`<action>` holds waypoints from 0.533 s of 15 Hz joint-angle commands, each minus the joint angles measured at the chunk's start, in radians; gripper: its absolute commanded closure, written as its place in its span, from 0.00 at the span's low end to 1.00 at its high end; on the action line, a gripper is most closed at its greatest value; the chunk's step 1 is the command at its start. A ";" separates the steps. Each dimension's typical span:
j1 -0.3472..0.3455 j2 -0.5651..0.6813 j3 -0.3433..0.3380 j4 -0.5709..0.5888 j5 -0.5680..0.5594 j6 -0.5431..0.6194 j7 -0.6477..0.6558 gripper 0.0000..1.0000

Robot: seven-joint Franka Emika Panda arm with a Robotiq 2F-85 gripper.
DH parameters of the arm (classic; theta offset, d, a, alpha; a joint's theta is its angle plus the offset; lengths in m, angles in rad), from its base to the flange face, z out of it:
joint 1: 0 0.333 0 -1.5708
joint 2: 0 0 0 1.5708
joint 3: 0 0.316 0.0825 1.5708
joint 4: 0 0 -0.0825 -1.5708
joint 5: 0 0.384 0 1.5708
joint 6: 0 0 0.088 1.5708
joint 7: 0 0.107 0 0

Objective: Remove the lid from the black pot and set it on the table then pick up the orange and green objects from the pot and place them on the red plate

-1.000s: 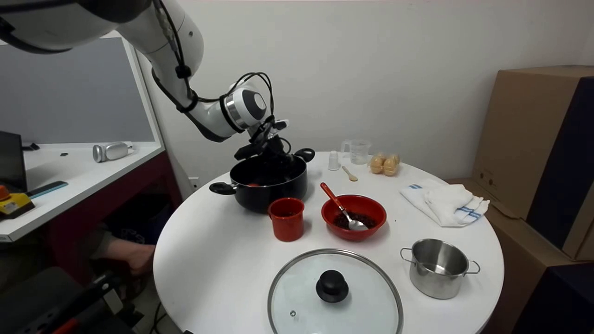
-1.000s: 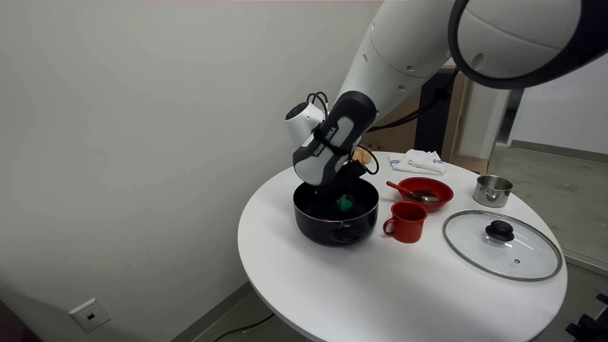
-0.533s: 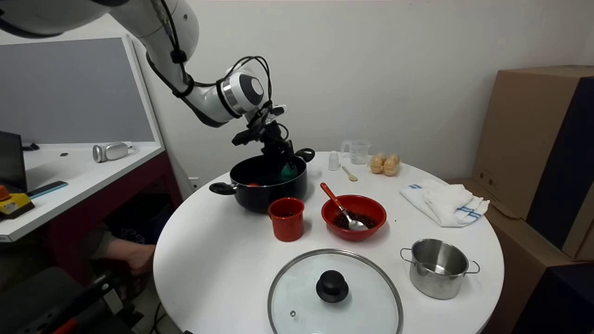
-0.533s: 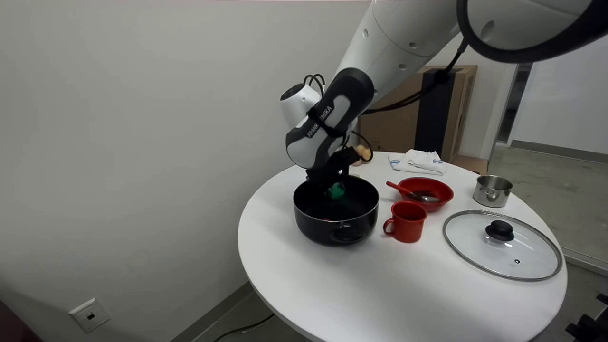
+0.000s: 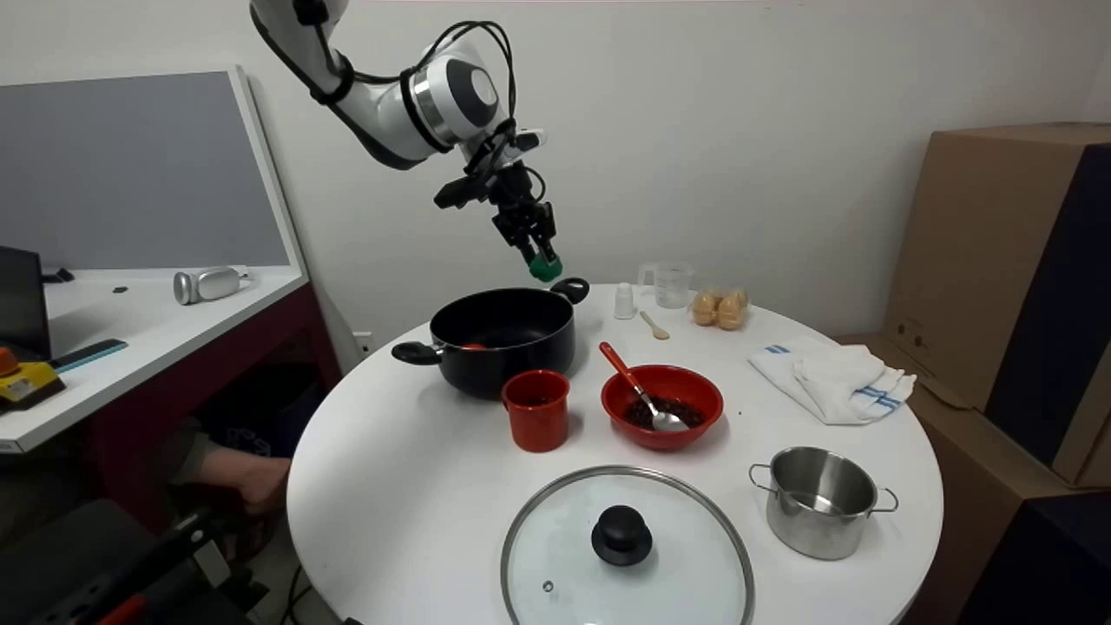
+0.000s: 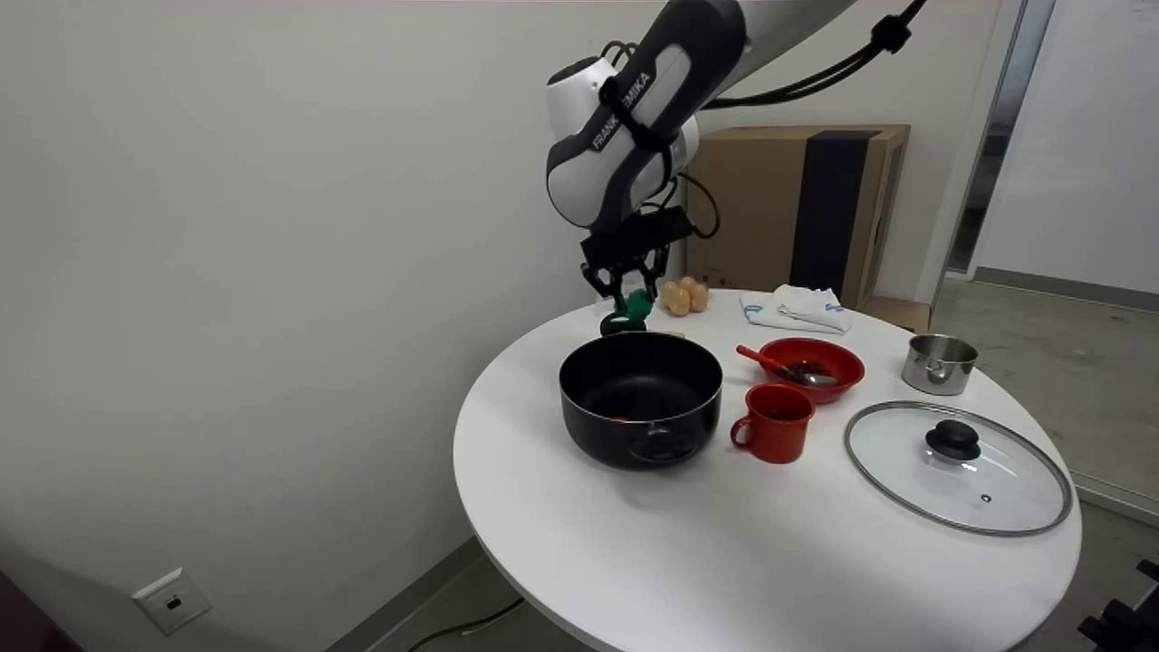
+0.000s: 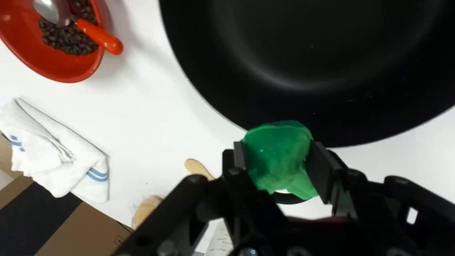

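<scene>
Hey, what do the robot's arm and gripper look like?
The arm is white with dark panels, a silver band near the wrist, and "FRANK" and "EMIKA" lettering split by a black strap. Black cables run outside it. The gripper is black, with two jointed fingers.

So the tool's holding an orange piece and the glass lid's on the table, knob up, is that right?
Not the colour: the wrist view shows the tool holding a green piece. The glass lid lies on the table, knob up.
</scene>
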 commanded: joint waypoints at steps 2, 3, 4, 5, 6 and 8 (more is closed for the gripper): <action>-0.070 -0.144 -0.019 -0.193 0.025 0.036 0.077 0.80; -0.089 -0.168 -0.028 -0.233 0.028 0.045 0.102 0.80; -0.106 -0.187 -0.035 -0.268 0.029 0.052 0.124 0.80; -0.120 -0.203 -0.046 -0.307 0.025 0.063 0.148 0.80; -0.136 -0.218 -0.054 -0.341 0.024 0.071 0.169 0.80; -0.168 -0.234 -0.066 -0.401 0.028 0.096 0.210 0.80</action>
